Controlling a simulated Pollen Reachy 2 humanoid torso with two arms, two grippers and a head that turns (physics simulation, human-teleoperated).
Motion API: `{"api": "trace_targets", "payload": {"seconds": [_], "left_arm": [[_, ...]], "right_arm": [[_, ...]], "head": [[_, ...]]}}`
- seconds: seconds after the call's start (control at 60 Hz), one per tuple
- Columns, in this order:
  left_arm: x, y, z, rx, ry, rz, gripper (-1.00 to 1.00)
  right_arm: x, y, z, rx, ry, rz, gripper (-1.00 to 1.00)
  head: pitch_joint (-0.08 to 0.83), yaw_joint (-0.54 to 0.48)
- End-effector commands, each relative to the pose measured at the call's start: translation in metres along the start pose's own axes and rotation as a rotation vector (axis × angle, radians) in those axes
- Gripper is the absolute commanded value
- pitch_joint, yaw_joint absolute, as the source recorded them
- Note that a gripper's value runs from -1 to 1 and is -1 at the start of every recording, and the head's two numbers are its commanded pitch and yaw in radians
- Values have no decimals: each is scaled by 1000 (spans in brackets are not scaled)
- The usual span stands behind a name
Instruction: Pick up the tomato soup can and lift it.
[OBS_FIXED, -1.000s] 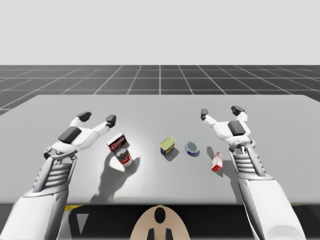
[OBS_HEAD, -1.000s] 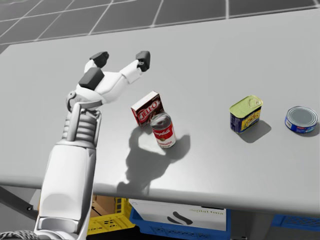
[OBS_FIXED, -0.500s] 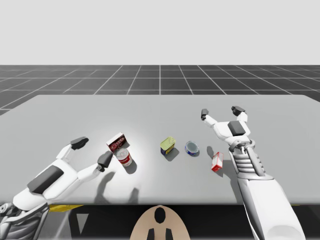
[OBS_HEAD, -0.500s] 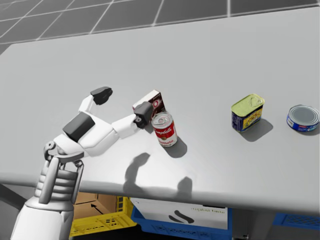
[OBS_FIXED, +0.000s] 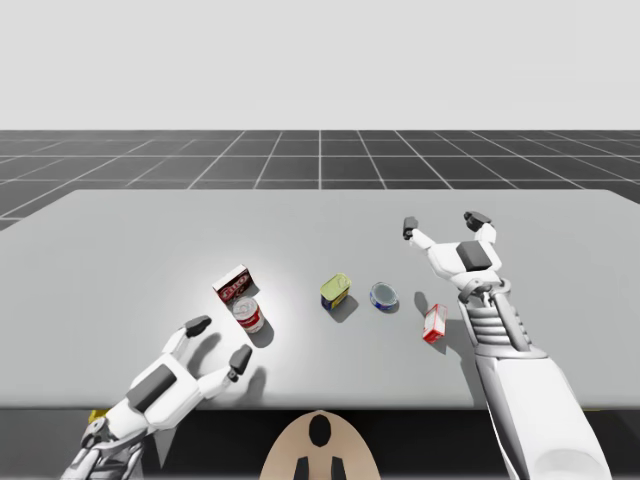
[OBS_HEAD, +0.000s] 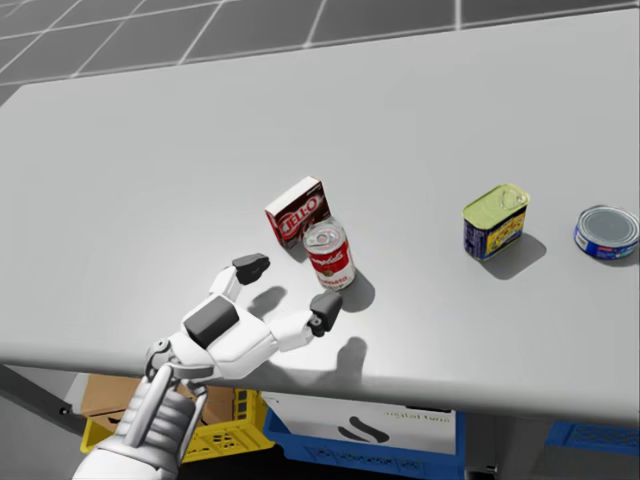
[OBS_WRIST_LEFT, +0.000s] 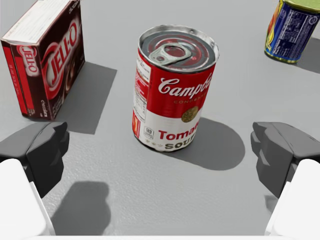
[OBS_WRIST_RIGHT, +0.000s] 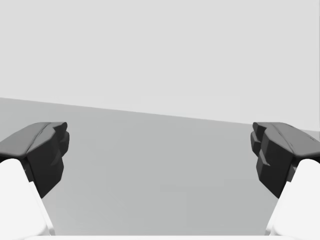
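Left gripper (OBS_FIXED: 219, 342) wide open, nothing held; low at lower left of the high view | red-and-white soup can (OBS_FIXED: 247, 315) upright on table (OBS_FIXED: 120, 250) just ahead (untouched); dark red box (OBS_FIXED: 232, 285) just beside it | right gripper (OBS_FIXED: 441, 223) open, empty

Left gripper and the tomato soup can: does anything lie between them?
Nothing. In the left wrist view, only bare table separates the open left gripper from the tomato soup can.

My left hand (OBS_FIXED: 218, 341) hangs spread wide just short of the red-and-white can (OBS_FIXED: 248, 315); my right hand (OBS_FIXED: 442, 222), likewise spread, hovers far right of it.
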Motion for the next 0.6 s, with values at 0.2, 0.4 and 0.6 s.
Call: {"api": "trace_targets", "payload": {"seconds": [0.2, 0.4, 0.6], "left_arm": [[-2, -11, -43, 9, 46, -6, -1000], [6, -20, -61, 21, 49, -30, -1000], [11, -24, -73, 27, 62, -26, -1000]], "right_arm": [[0, 0, 0, -1, -3, 1, -1000], [1, -1, -1, 0, -7, -1, -1000], [3, -2, 0, -2, -17, 0, -1000]], "head": [[710, 288], [712, 282], [713, 278]]}}
